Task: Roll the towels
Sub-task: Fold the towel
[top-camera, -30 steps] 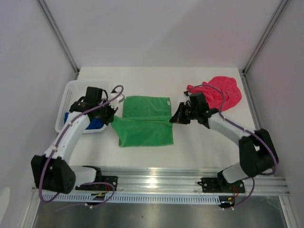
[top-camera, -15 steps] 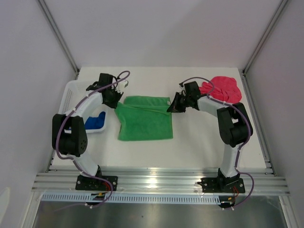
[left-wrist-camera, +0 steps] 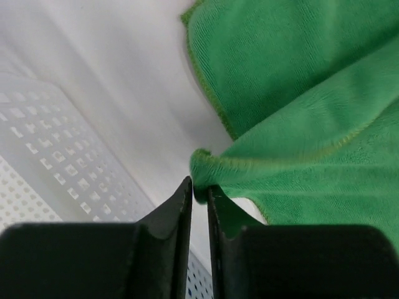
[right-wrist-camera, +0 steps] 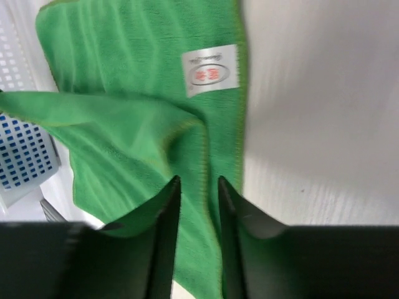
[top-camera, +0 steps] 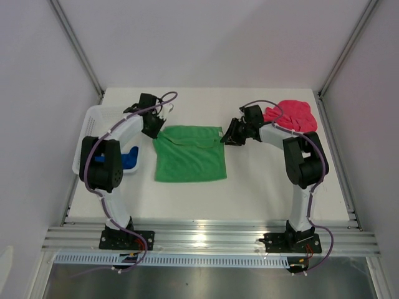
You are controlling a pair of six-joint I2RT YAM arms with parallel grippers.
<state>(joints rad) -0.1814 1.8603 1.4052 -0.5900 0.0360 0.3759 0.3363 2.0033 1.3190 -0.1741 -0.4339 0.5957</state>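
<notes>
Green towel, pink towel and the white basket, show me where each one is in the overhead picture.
green towel [top-camera: 190, 163], top view, middle of its flat near half.
pink towel [top-camera: 293, 116], top view, centre of the crumpled heap.
white basket [top-camera: 92, 123], top view, bare mesh near its far left corner.

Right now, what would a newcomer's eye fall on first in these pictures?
The green towel lies spread mid-table, the left gripper pinching one far corner, the right gripper, jaws apart, over the other. A pink towel sits crumpled far right; a blue towel lies in the white basket at left.
</notes>
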